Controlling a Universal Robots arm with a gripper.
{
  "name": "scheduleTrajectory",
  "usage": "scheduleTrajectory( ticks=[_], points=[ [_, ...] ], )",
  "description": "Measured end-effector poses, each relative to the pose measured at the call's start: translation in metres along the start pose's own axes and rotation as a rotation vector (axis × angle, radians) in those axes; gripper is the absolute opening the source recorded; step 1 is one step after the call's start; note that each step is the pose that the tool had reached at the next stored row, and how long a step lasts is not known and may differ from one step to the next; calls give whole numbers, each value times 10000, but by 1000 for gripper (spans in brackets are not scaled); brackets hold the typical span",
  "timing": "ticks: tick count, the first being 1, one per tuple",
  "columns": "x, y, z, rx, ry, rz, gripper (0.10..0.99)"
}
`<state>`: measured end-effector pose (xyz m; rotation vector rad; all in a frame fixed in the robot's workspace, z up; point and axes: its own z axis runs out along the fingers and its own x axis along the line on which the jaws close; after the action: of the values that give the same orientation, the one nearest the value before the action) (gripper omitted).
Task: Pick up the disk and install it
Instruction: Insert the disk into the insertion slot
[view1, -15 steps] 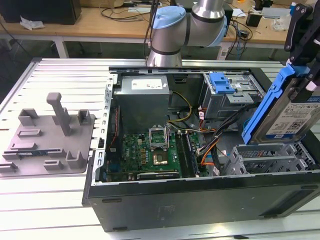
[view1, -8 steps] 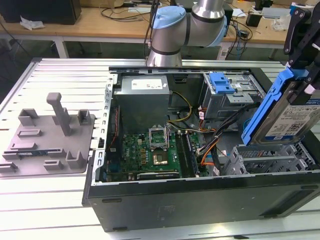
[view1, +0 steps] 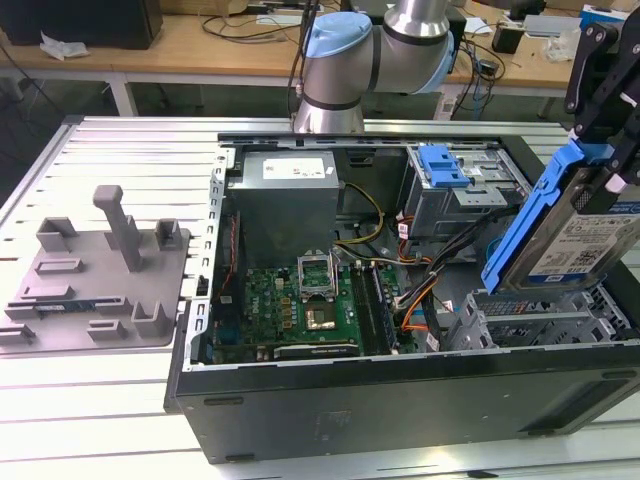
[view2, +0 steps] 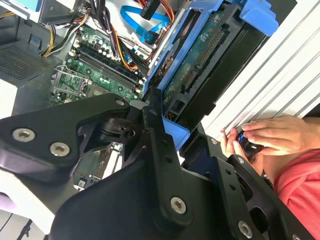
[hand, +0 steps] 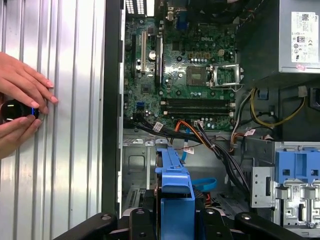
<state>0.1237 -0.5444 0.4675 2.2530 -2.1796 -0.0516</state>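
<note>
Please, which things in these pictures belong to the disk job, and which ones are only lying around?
Belong to the job:
- disk, held by the tool
- open case
- drive cage, below the disk in the exterior view

Just lying about:
- grey tray beside the case
- a person's hands at the table

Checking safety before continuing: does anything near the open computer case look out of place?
Yes. A person's hands rest on the slatted table beside the case, around a small dark object, close to the tool holding the disk tilted.
</note>
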Motion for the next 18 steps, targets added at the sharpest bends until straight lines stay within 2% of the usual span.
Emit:
scheduleTrajectory(
  ticks=[18],
  points=[
    [6,1,99,0,0,-1,369]
  ],
)
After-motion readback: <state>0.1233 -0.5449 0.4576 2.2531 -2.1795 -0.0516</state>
